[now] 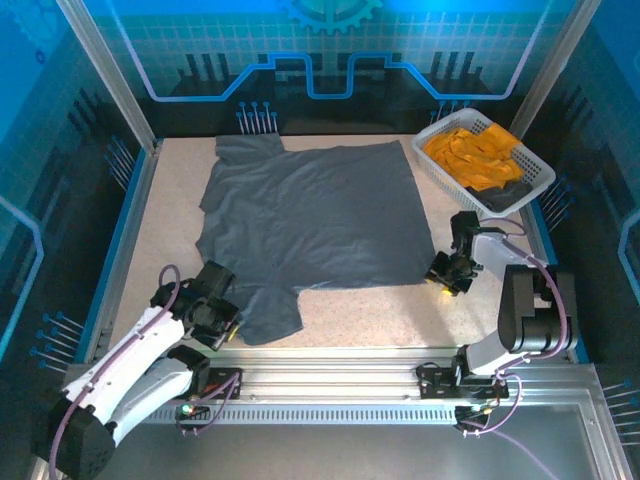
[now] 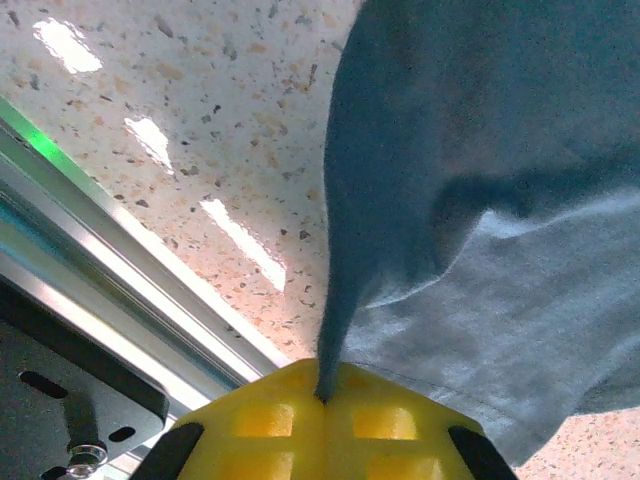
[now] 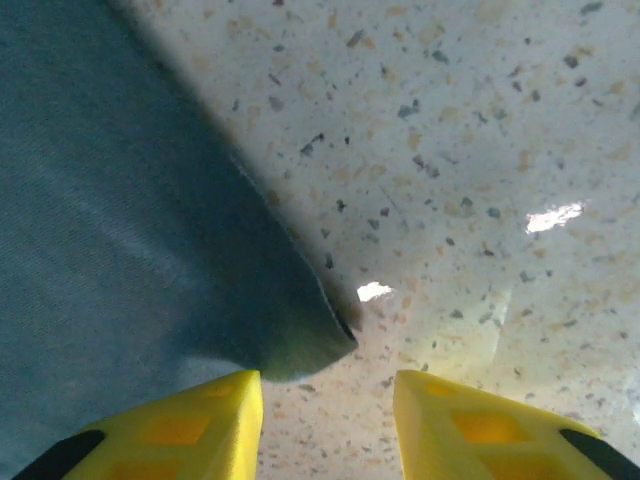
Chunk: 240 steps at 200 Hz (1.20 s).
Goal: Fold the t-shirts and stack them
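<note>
Left fingers [image 2: 265, 425] pinched tight on grey shirt [image 1: 315, 215] edge, cloth rising straight out from between tips. Shirt spread flat on surface [image 1: 380, 315], between the two arms. Right fingers [image 3: 190, 430] wide apart, holding nothing; shirt corner just ahead of them. Orange shirts [image 1: 475, 150] heaped in basket [image 1: 444, 182], well beyond right fingers.

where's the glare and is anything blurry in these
Left wrist: bright glare streaks on the table, and the grey t-shirt is soft-focus near the lens. Right wrist: two small glare spots on the table, a shadow under the shirt's corner. Top external: even light, blue-tinted walls.
</note>
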{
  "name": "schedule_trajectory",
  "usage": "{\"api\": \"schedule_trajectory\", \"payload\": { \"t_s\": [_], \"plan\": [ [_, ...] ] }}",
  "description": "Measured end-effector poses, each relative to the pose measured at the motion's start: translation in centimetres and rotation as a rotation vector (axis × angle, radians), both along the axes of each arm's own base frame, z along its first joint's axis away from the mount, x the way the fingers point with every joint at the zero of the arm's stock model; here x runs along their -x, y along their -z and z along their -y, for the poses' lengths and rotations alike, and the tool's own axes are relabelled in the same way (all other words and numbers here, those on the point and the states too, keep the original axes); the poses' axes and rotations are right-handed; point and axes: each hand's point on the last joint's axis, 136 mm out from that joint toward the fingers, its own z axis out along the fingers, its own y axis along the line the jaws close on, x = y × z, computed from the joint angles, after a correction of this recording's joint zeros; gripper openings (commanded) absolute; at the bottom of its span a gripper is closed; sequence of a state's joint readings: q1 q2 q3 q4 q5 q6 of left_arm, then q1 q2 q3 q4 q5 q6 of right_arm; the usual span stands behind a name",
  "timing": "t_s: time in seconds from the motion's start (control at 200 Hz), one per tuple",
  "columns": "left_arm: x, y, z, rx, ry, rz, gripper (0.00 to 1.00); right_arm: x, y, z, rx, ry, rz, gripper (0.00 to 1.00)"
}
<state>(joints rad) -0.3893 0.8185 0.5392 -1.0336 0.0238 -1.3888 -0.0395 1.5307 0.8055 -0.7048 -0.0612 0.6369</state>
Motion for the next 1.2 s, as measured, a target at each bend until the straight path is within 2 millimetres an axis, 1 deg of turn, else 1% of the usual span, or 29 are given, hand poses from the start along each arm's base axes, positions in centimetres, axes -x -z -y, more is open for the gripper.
{"api": "schedule_trajectory", "payload": {
  "t_s": [0.26, 0.415, 0.51, 0.635, 0.655, 0.675, 0.72, 0.74, 0.765, 0.785, 0.83, 0.915, 1.005, 1.09, 1.2],
  "plan": [
    [0.8, -0.3, -0.4, -0.007, -0.001, -0.004, 0.00, 0.2, 0.3, 0.5, 0.028, -0.009, -0.023, 0.14],
    [1.5, -0.6, -0.8, -0.009, -0.001, -0.006, 0.00, -0.4, 0.2, -0.1, 0.037, -0.045, 0.008, 0.02],
    [1.6, -0.8, -0.8, -0.006, -0.003, 0.010, 0.00, -0.5, -0.6, -0.6, 0.055, -0.070, 0.037, 0.00],
    [1.7, -1.6, -1.1, -0.012, -0.011, 0.030, 0.00, -0.4, -2.4, -1.0, 0.078, -0.087, 0.098, 0.00],
    [1.7, -1.7, -1.2, -0.015, -0.014, 0.034, 0.00, -0.2, -2.6, -1.0, 0.079, -0.087, 0.105, 0.05],
    [1.7, -1.8, -1.3, -0.016, -0.016, 0.039, 0.00, 0.0, -2.9, -1.0, 0.082, -0.086, 0.112, 0.13],
    [1.8, -2.1, -1.5, -0.020, -0.020, 0.045, 0.00, 0.4, -3.3, -1.0, 0.084, -0.080, 0.120, 0.35],
    [1.8, -2.2, -1.5, -0.019, -0.024, 0.049, 0.00, 0.6, -3.4, -1.0, 0.086, -0.077, 0.121, 0.43],
    [1.9, -2.3, -1.6, -0.021, -0.028, 0.052, 0.00, 0.9, -3.5, -0.9, 0.088, -0.075, 0.121, 0.49],
    [1.9, -2.3, -1.6, -0.020, -0.029, 0.055, 0.00, 1.1, -3.5, -0.9, 0.092, -0.074, 0.120, 0.52],
    [1.9, -2.4, -1.6, -0.018, -0.034, 0.061, 0.00, 1.5, -3.4, -0.7, 0.099, -0.073, 0.112, 0.54],
    [1.9, -2.4, -1.6, -0.016, -0.036, 0.066, 0.00, 1.9, -3.0, -0.6, 0.101, -0.076, 0.092, 0.55],
    [1.8, -2.5, -1.6, -0.015, -0.036, 0.071, 0.00, 1.9, -2.1, -0.6, 0.097, -0.080, 0.055, 0.54],
    [1.9, -2.5, -1.7, -0.016, -0.036, 0.069, 0.00, 1.9, -1.1, -0.8, 0.087, -0.085, 0.016, 0.53],
    [1.9, -2.5, -1.7, -0.014, -0.037, 0.074, 0.00, 1.7, -0.3, -0.9, 0.080, -0.100, -0.005, 0.47]
  ]
}}
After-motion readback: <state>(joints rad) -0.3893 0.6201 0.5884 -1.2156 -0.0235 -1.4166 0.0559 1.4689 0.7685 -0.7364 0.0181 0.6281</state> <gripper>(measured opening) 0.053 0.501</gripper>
